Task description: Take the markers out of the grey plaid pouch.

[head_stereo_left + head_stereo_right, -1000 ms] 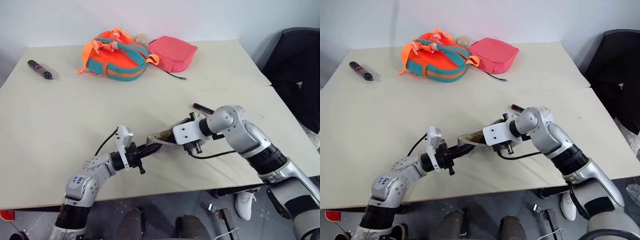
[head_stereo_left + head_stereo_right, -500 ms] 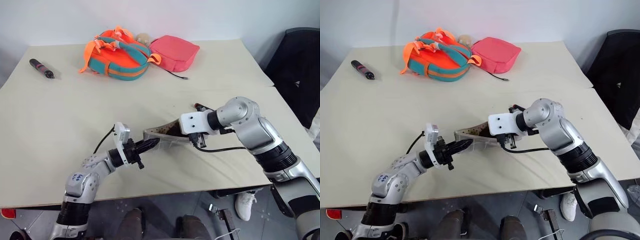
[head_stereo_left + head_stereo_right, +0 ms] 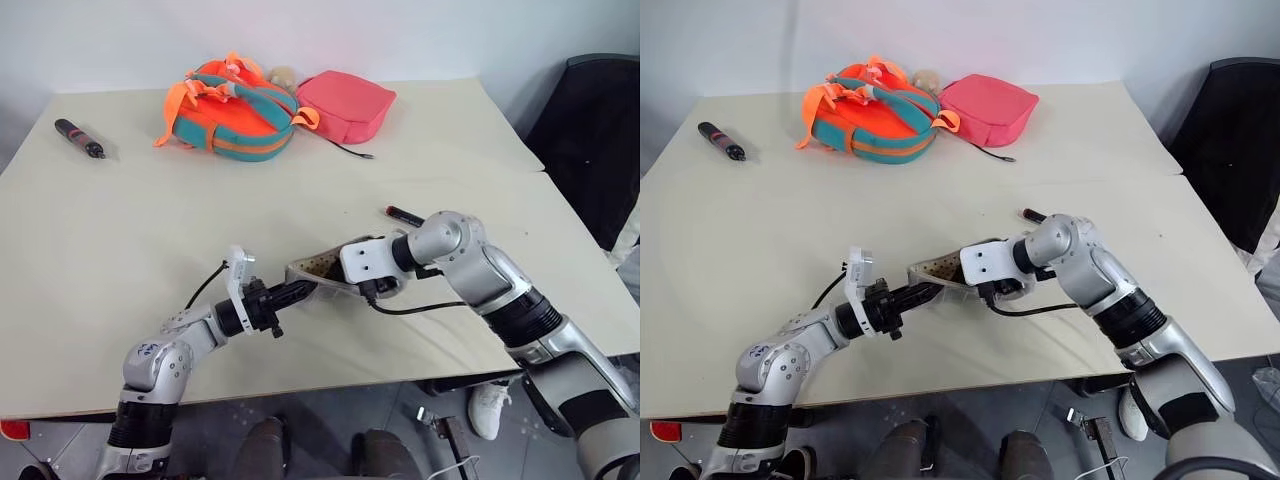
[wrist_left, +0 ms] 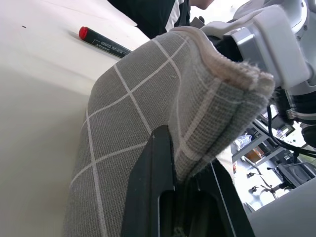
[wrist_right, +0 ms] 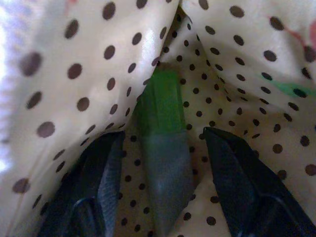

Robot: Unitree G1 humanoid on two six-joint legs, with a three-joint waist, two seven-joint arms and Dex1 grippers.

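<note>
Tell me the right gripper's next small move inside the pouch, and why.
Probably close on the green highlighter: the right gripper sits open inside the grey plaid pouch, one finger on each side of it, while the left gripper pinches the pouch's edge.

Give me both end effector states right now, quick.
Left end effector: closed, pinching the edge of the grey plaid pouch.
Right end effector: open inside the pouch, fingers either side of the green highlighter, not gripping it.
</note>
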